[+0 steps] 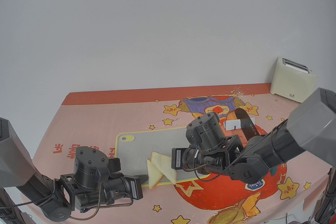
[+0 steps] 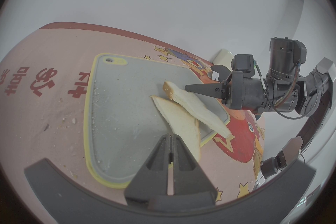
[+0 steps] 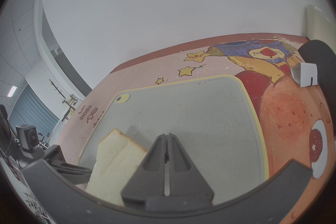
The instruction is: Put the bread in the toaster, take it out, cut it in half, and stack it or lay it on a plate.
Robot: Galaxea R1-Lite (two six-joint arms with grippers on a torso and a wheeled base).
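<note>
One pale triangular bread half (image 2: 182, 123) is beside the left gripper (image 2: 170, 137), whose fingers are pressed together, empty. The second bread half (image 2: 201, 111) leans against it, beside the closed, empty right gripper (image 2: 187, 88). Both hang over the near edge of the grey, yellow-rimmed cutting board (image 2: 119, 109). A cream toaster (image 1: 292, 83) stands well beyond the board's far right corner.

Board (image 1: 140, 147) mid table (image 1: 98, 112); toaster (image 1: 292, 83) far R corner; bread halves (image 1: 161, 167) over board's near edge.
</note>
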